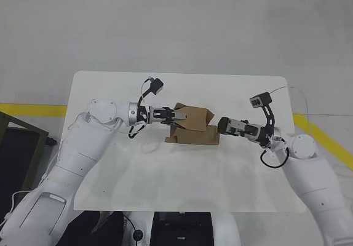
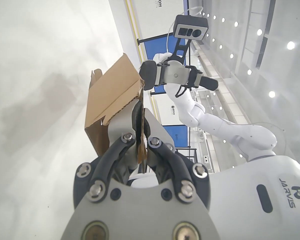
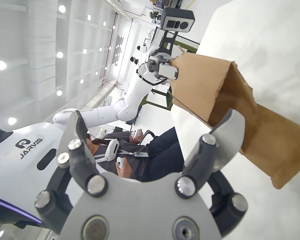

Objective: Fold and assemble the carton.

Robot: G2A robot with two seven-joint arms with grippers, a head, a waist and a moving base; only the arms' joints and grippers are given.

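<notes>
The carton [image 1: 193, 125] is held partly opened above the middle of the table [image 1: 164, 178]. The right claw [image 1: 219, 126], fingers spread apart, is at its right end, one finger at the open end. The left claw [image 1: 175, 115] is clamped on its left flap.

Glossy white arms [image 2: 215, 123] bear black cables [image 2: 180, 91], wrist cameras [image 2: 190, 29], and a grey, silver-screwed left gripper [image 2: 139, 116].
</notes>
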